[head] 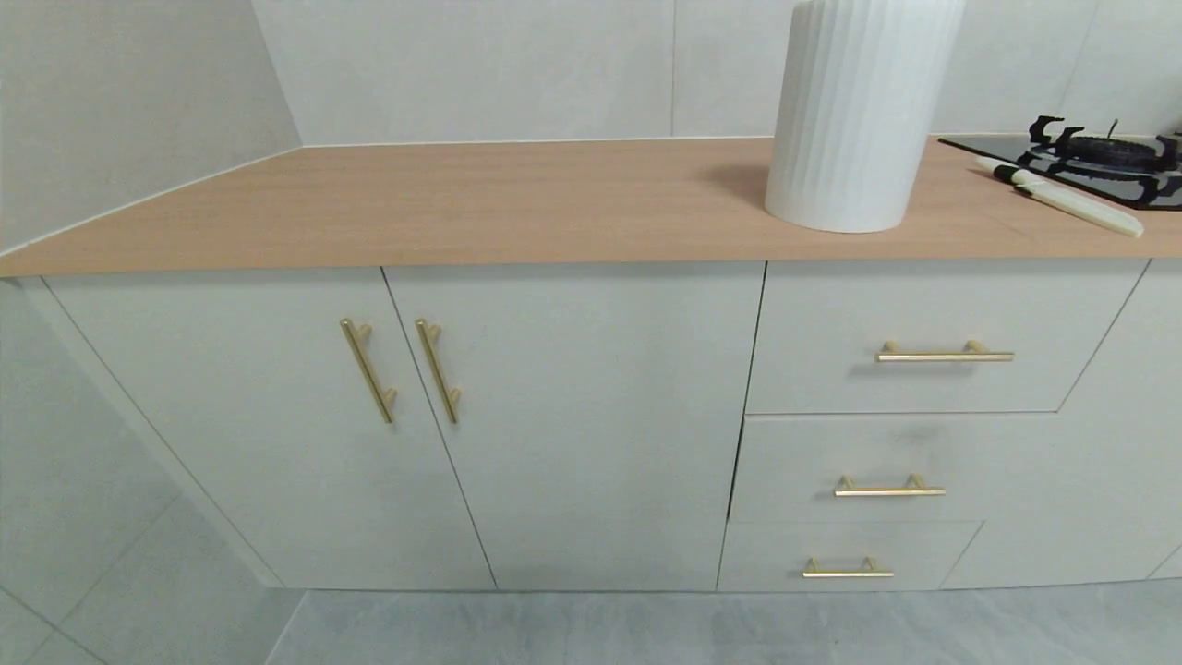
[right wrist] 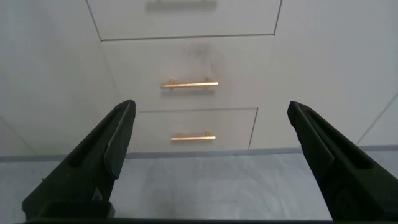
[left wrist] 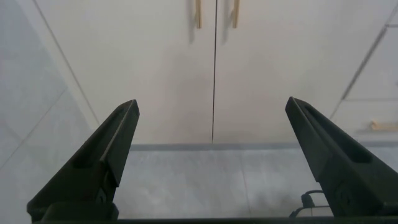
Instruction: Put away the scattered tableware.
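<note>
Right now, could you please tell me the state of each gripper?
Left gripper: open, holding nothing.
Right gripper: open, holding nothing.

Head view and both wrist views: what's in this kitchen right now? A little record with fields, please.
Counter: wooden top, against a tiled wall
On counter: white ribbed container; cream utensil at the edge of the hob
Cabinet doors: two, shut, gold handles
Drawers: three, shut, gold handles
Left jaws: open, empty, facing the doors
Right jaws: open, empty, facing the drawers
</note>
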Motion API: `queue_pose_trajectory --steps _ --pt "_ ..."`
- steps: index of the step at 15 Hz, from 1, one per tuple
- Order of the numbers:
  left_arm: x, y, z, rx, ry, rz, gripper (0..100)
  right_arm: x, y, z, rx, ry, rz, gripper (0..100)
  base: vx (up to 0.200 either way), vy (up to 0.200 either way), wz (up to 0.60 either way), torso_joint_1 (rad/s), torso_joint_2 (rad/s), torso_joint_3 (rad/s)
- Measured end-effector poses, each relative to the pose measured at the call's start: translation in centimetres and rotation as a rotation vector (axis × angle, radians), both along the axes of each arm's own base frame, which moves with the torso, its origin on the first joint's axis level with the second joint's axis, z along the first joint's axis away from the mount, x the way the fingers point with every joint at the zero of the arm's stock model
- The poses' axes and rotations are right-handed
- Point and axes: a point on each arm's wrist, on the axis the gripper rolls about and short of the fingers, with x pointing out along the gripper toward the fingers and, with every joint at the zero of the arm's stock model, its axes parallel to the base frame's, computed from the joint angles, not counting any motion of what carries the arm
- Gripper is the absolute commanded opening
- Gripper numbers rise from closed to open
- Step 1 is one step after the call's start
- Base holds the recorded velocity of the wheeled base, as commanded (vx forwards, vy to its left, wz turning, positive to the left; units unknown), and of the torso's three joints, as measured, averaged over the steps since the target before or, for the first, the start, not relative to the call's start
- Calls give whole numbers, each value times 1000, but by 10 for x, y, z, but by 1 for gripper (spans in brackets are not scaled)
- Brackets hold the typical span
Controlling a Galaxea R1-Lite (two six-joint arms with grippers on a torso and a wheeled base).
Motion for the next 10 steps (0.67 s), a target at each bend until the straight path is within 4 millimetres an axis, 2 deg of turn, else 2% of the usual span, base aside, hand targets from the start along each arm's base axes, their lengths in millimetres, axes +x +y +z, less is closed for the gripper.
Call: queue_pose_trajectory --steps 2,10 --pt "0 0 0 0 0 0 100 0 0 0 0 1 0 100 0 0 -600 5 5 5" --pt "0 0 0 -1 0 1 100 0 0 0 0 1 1 100 0 0 0 0 0 0"
